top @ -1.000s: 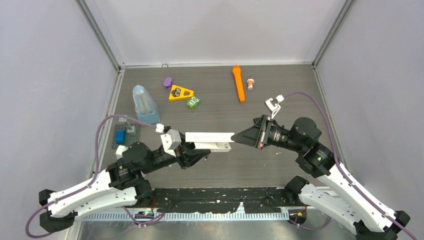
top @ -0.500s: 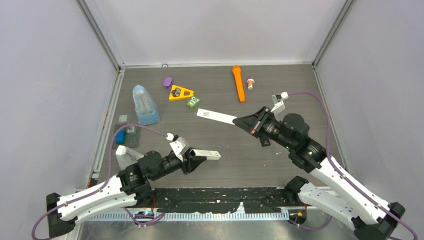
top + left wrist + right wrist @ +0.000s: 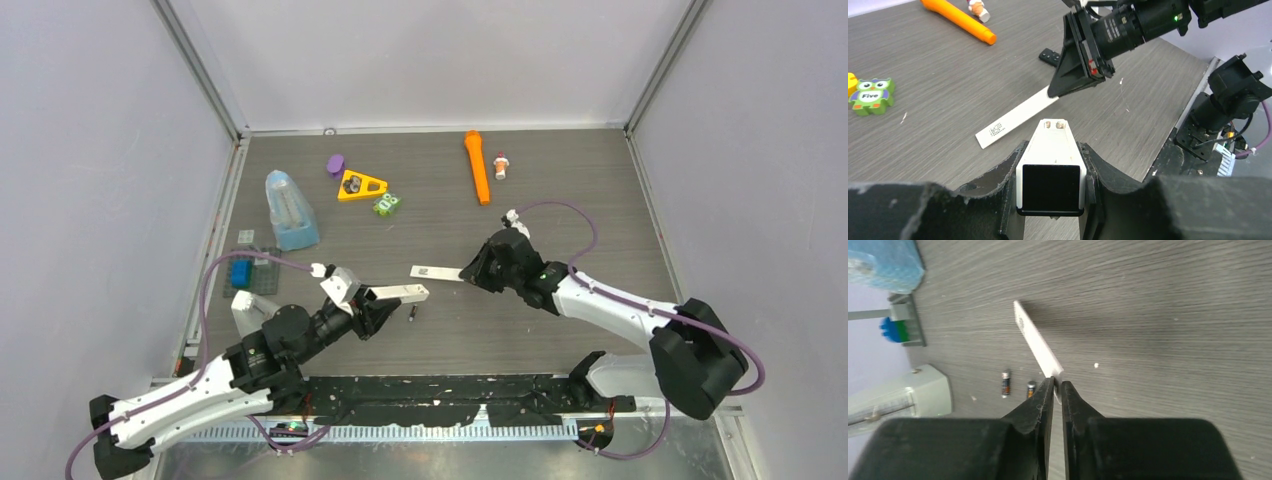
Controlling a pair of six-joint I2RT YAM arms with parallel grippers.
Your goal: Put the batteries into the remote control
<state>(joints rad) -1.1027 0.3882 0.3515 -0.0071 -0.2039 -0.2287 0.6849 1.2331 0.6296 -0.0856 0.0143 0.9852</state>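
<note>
Part-open left fingers (image 3: 1010, 170) clamp the boxy white remote control (image 3: 400, 293); right fingers (image 3: 1040, 405) pinch a thin flat white strip (image 3: 1035, 340), its end hidden.

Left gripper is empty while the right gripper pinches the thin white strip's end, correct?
No: the left gripper holds the remote control, as the left wrist view shows. The right gripper does pinch the thin white strip's end.

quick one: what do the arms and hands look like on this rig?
Both the left arm and right arm have white links and black joints, with a purple cable looping to each wrist. The left hand and right hand are black, with wedge-shaped fingers tapering to thin tips.
</note>
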